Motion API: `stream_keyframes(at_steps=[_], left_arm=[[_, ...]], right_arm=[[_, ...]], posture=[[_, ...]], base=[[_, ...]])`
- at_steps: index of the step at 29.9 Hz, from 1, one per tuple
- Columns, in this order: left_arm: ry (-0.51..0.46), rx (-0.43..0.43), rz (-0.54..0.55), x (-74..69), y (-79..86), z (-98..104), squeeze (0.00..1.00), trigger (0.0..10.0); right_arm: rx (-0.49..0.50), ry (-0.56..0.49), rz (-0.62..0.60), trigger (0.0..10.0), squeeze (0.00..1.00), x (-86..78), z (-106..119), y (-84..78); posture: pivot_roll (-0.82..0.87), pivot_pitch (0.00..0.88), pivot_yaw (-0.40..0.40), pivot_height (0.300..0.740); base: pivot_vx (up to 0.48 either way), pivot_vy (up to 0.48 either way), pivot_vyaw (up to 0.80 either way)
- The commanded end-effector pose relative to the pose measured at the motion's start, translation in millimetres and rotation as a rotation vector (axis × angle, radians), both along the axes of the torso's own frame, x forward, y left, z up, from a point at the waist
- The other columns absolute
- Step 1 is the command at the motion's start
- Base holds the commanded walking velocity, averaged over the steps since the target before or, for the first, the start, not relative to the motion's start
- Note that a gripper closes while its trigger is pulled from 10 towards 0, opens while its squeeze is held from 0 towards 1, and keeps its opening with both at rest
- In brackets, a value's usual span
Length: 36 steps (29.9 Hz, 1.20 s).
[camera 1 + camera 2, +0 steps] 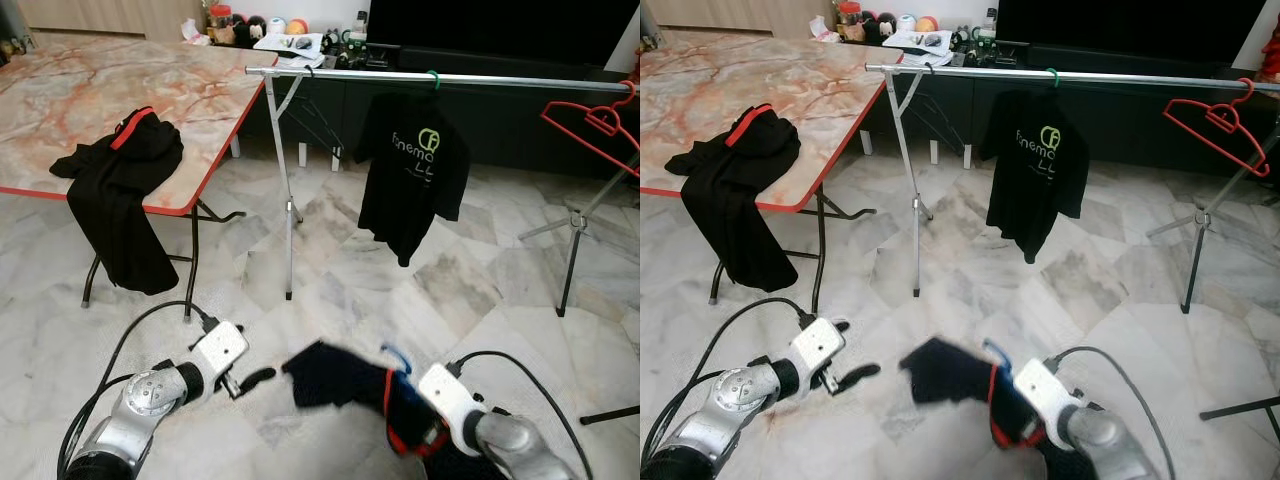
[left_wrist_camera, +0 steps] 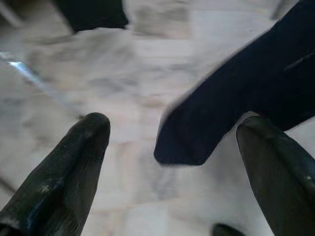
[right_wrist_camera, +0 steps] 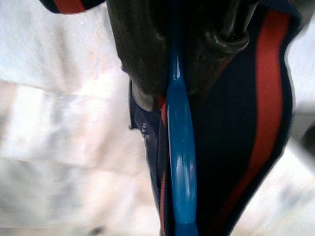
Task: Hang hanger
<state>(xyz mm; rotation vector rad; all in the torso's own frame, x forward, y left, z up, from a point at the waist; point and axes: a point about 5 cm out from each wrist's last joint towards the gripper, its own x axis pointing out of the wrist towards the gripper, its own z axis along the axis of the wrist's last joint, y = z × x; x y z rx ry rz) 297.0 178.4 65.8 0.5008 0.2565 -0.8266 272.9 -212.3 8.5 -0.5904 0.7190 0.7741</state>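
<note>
The right end effector was low at the robot's right, its two black fingers pressed together on a blue hanger that carried a dark garment with red trim; the garment spread out toward the left from the hanger, above the marble floor. The left end effector hovered at the robot's left with its fingers spread apart, holding nothing, and one dark sleeve of the garment reached between them in the left wrist view, though whether it touched either finger could not be told. Ahead stood a metal clothes rail on thin legs, with a black T-shirt bearing pale lettering hanging from a green hook near the middle of the bar. An empty red hanger hung at the rail's right end. To the left, a marble-patterned table with a red edge held another black garment draped over its front edge, well apart from both end effectors.
</note>
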Motion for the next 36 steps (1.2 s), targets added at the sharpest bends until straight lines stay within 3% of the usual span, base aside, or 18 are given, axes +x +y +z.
stream_keyframes(at_steps=[1, 4, 6, 15, 23, 29, 36], left_arm=[[0.046, 0.024, -0.060, -4.7, -0.7, -1, 0.00, 10.0], [0.112, 0.096, -0.164, -9.8, -2.5, -1, 0.00, 10.0], [0.124, 0.097, -0.176, -10.3, -3.8, -1, 0.00, 10.0], [0.138, 0.023, -0.235, -5.6, -23.2, 14, 0.00, 10.0], [0.198, -0.093, -0.285, -8.7, -37.3, 23, 0.00, 10.0], [0.279, -0.109, -0.360, -19.1, -44.0, 26, 0.00, 10.0], [0.308, -0.105, -0.393, -22.5, -52.9, 28, 0.00, 10.0]], right_arm=[[0.012, 0.011, 0.082, 10.0, 0.00, 2.2, 4, 4.0], [0.059, 0.048, 0.212, 10.0, 0.00, 3.0, 10, 11.7], [0.062, 0.057, 0.242, 10.0, 0.00, 2.7, 11, 14.6], [-0.040, 0.068, 0.437, 10.0, 0.00, -1.1, -1, 36.7], [-0.059, 0.032, 0.438, 10.0, 0.00, -0.4, -9, 53.1], [-0.030, 0.003, 0.438, 10.0, 0.00, 2.1, -8, 60.5], [-0.025, -0.023, 0.421, 10.0, 0.00, 6.8, -5, 61.1]], posture=[[0.01, 0.091, -0.005, 0.740], [0.01, 0.092, -0.015, 0.740], [0.01, 0.092, -0.019, 0.740], [0.02, 0.088, -0.038, 0.740], [0.02, 0.090, -0.047, 0.740], [0.02, 0.089, -0.048, 0.740], [0.02, 0.088, -0.047, 0.740]], base=[[0.000, 0.000, 0.00], [0.000, 0.000, 0.00], [0.000, 0.000, 0.00], [0.000, 0.000, 0.00], [0.000, 0.000, 0.00], [0.000, 0.000, 0.00], [0.000, 0.000, 0.00]])
